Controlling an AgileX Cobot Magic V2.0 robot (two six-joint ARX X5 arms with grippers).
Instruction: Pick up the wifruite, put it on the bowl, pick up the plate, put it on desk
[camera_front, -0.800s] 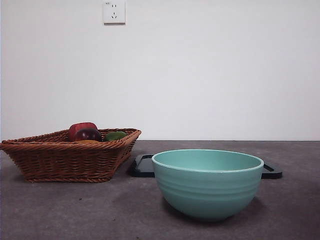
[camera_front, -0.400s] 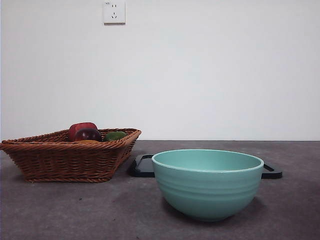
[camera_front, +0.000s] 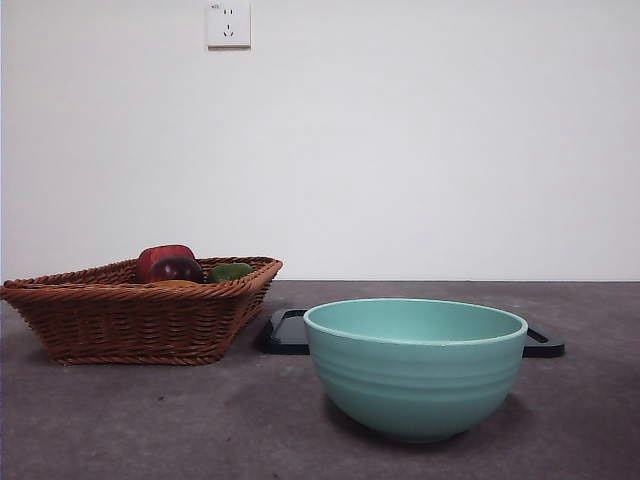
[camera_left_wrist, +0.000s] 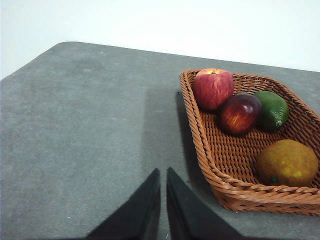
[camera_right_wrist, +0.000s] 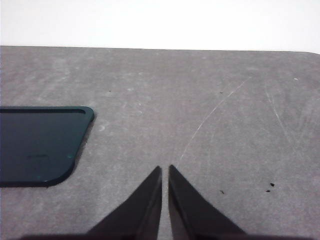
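Lying in basket, wifruite clear from left wrist.

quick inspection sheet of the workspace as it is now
surface: dark grey desk, speckled, faint scratches.
job's things: wifruite lies in the wicker basket; teal bowl upright, nothing seen inside from the front view; dark plate flat behind the bowl.
clutter: red apple, dark purple fruit, green fruit in the basket.
grippers: left pincer shut beside the basket; right pincer shut near the plate.
cables: nothing seen.
surroundings: white wall, wall socket.
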